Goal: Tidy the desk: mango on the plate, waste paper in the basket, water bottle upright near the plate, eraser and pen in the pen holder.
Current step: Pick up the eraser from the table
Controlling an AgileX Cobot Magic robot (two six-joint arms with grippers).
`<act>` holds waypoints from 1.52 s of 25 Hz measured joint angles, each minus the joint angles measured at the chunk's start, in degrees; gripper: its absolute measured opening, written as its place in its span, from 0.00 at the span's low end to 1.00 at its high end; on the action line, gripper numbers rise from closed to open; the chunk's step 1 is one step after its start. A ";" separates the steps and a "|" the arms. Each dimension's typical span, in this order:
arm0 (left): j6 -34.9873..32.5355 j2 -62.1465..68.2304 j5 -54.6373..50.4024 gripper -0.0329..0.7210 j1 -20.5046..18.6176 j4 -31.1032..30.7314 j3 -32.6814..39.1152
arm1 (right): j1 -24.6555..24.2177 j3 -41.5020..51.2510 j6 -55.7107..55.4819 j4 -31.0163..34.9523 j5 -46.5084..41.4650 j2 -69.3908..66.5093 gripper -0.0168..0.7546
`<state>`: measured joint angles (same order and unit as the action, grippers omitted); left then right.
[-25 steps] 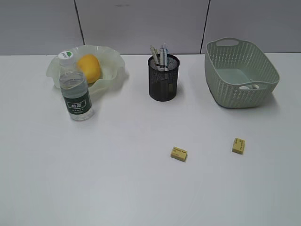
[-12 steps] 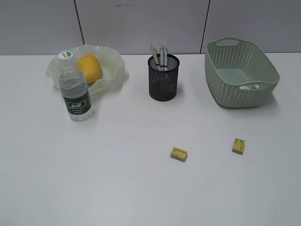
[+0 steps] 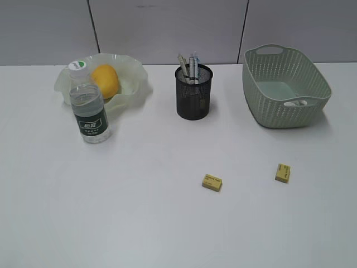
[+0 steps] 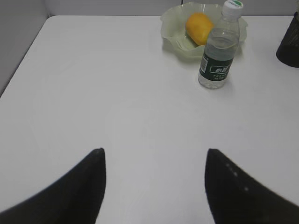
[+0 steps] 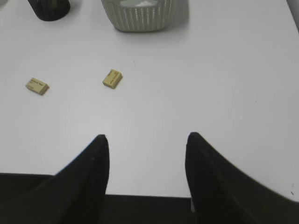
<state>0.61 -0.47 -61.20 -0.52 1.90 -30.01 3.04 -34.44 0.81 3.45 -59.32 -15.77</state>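
Note:
The mango (image 3: 106, 81) lies in the ruffled green plate (image 3: 134, 68). Just in front of the plate, the water bottle (image 3: 89, 109) stands upright. Several pens (image 3: 189, 66) stick out of the black mesh pen holder (image 3: 194, 95). Two yellow erasers (image 3: 212, 182) (image 3: 283, 172) lie on the table near the front. A white scrap, probably the waste paper (image 5: 145, 3), shows inside the basket (image 3: 284, 84). My left gripper (image 4: 155, 151) is open over bare table, well short of the bottle (image 4: 218, 51). My right gripper (image 5: 147, 136) is open at the table's front edge, with the erasers (image 5: 112, 78) (image 5: 37, 86) ahead on its left.
The white table (image 3: 139, 212) runs to a grey panelled wall at the back. Its left edge shows in the left wrist view and its front edge in the right wrist view. Neither arm shows in the exterior view.

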 joint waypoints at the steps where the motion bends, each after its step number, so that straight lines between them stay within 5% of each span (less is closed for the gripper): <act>1: 0.00 0.00 0.00 0.72 0.00 0.00 0.00 | 0.06 -1.12 -0.81 0.00 -0.29 -3.34 0.57; 13: 0.00 0.00 0.00 0.72 0.00 0.00 0.00 | 0.17 -19.16 -14.55 0.34 -6.00 -44.99 0.59; 20: 0.00 0.00 0.00 0.72 0.00 0.00 0.00 | 4.04 -21.41 -17.38 5.15 3.59 -62.10 0.74; 27: 0.00 0.00 0.00 0.71 0.00 0.00 0.00 | 12.46 -23.22 -26.63 3.20 11.63 -79.73 0.75; 38: 0.00 0.00 0.00 0.71 0.00 0.00 0.00 | 13.48 -31.45 -29.44 2.32 13.82 -95.55 0.75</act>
<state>0.61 -0.47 -61.20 -0.52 1.90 -30.01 16.51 -65.89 -28.63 5.77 -45.51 -111.32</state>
